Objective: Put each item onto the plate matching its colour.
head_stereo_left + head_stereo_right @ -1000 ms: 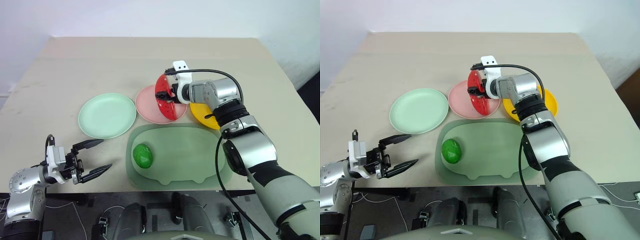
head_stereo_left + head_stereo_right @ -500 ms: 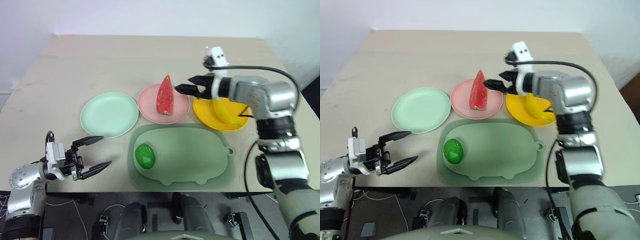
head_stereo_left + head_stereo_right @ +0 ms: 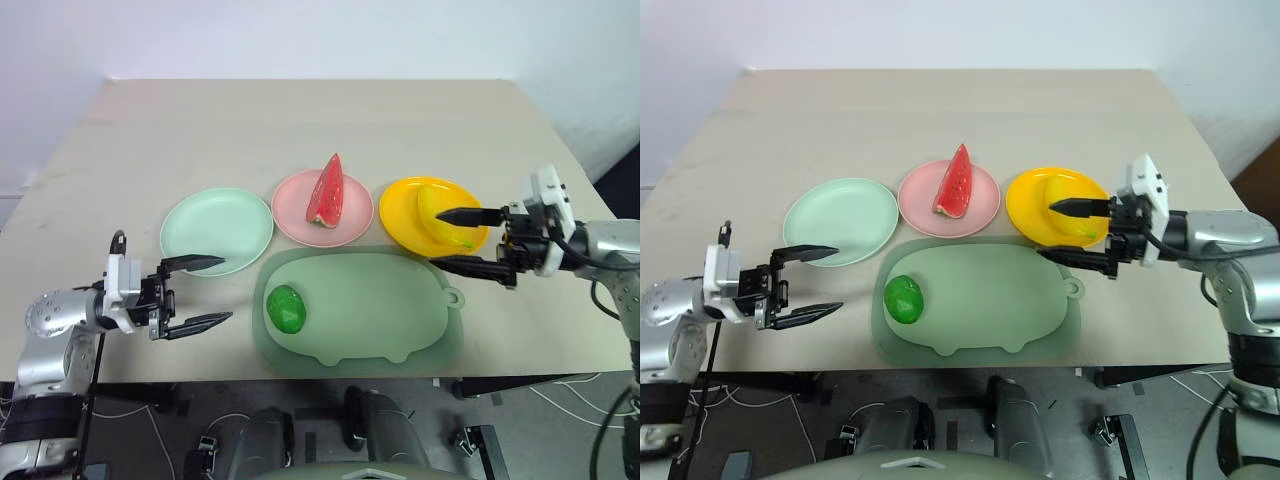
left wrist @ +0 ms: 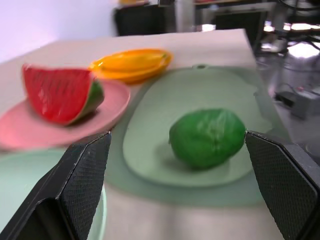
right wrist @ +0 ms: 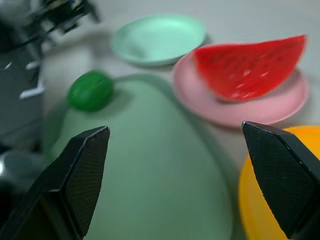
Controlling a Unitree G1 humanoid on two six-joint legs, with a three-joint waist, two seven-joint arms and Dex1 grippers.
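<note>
The red watermelon wedge (image 3: pixel 326 189) stands on the pink plate (image 3: pixel 352 220). On the yellow plate (image 3: pixel 400 213) lies the yellow banana (image 3: pixel 436 212). A glossy green fruit (image 3: pixel 285 309) sits at the left end of the pale green pig-shaped board (image 3: pixel 380 310). The mint green plate (image 3: pixel 215 230) holds nothing. My left gripper (image 3: pixel 196 293) is open at the table's front left, pointing toward the green fruit from a short way off. My right gripper (image 3: pixel 458 238) is open and empty, hovering at the yellow plate's right front edge.
The beige table (image 3: pixel 300 130) stretches bare behind the plates. Its front edge runs just below the board. A cable (image 3: pixel 610 300) hangs from my right arm past the table's right edge.
My right gripper let go of the watermelon wedge on the pink plate and drew back to the right, past the yellow plate. My left gripper rose a little and edged toward the board.
</note>
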